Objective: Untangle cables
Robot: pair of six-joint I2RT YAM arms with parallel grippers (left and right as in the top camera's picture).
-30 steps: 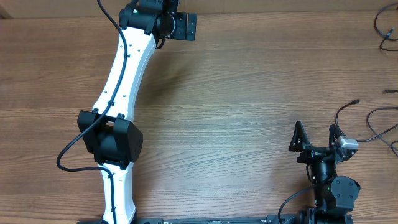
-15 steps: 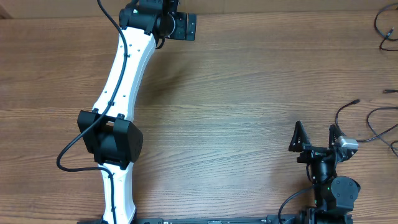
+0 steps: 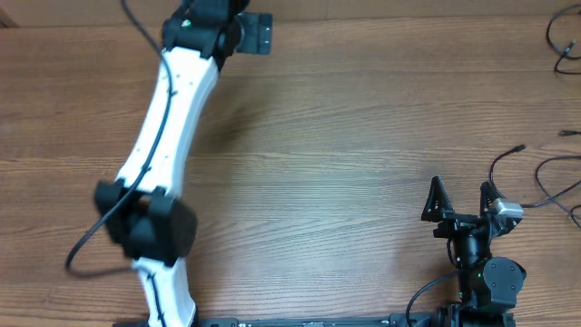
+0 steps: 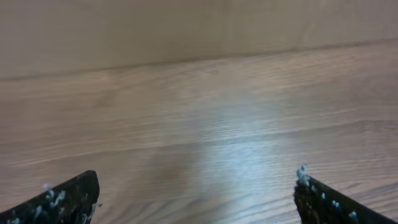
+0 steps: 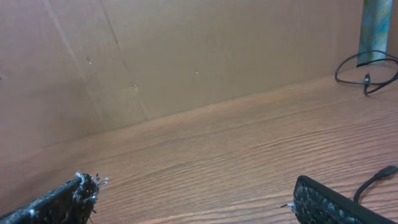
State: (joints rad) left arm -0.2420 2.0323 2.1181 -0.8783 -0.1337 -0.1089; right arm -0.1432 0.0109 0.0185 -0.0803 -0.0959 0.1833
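Several thin black cables lie at the table's right edge. One with a small plug end (image 3: 518, 147) curves down beside my right gripper, another loops further right (image 3: 547, 186), and one lies at the far right corner (image 3: 556, 38). My right gripper (image 3: 461, 197) is open and empty, just left of the plug-ended cable. In the right wrist view its fingers (image 5: 194, 190) are spread over bare wood, with a plug end (image 5: 378, 175) at the lower right and a coiled cable (image 5: 368, 67) far off. My left gripper (image 3: 256, 34) is at the far edge, open and empty (image 4: 196, 193), far from any cable.
A brown cardboard wall (image 5: 186, 56) stands along the far edge of the wooden table (image 3: 345, 136). The long white left arm (image 3: 168, 109) stretches across the left side. A thick black arm wire (image 3: 86, 245) loops out at the left.
The left arm has swung to the left and its image is blurred; its gripper has shifted slightly left along the far edge. The right arm and the cables have not moved.
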